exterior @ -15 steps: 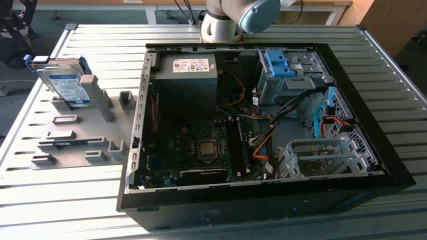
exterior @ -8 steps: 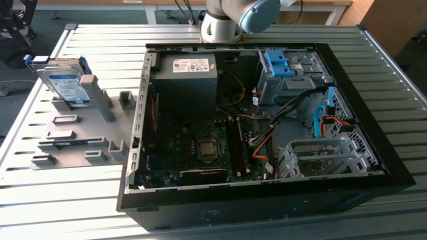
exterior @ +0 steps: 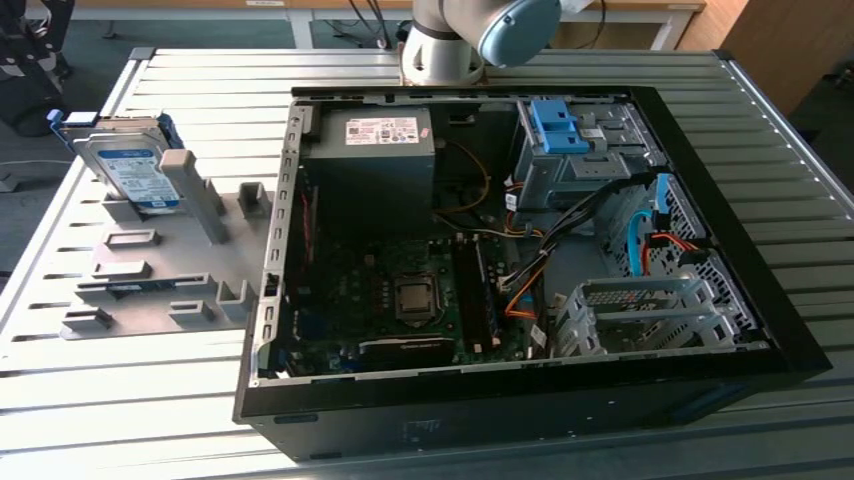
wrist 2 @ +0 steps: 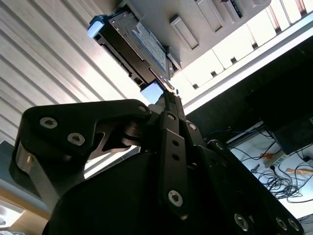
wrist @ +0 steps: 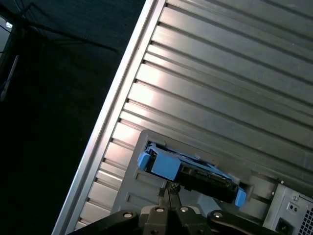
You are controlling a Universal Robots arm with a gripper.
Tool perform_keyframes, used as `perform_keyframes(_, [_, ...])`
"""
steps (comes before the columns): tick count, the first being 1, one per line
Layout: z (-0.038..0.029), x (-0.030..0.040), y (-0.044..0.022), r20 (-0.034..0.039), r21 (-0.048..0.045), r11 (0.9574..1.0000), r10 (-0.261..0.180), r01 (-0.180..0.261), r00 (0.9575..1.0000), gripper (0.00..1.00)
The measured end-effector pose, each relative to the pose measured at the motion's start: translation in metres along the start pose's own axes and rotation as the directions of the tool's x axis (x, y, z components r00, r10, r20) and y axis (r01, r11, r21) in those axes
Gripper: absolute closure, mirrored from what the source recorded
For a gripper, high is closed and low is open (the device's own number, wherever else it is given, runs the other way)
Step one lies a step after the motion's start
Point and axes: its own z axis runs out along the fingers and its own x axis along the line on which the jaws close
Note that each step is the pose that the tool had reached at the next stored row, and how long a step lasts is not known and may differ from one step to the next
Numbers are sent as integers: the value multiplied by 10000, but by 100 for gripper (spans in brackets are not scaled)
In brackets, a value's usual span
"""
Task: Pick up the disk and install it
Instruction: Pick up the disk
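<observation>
Across the ribbed metal counter (exterior: 134,400), bare slats run out to the edge on the exterior view's left. An open computer case (exterior: 787,330) fills the exterior view's right, and a grey slotted rack (exterior: 147,290) lies just beside its wall. Tilted in the rack's far slot stands the disk (exterior: 134,170), blue rails showing. In the first wrist view the hand (wrist: 167,190) has its fingers pressed together, holding nothing, and points toward the disk.
</observation>
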Motion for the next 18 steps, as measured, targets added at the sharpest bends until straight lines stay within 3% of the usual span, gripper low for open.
perform_keyframes(18, [0, 0, 0, -21, -2, 9988, -482, 482, 9988, 89])
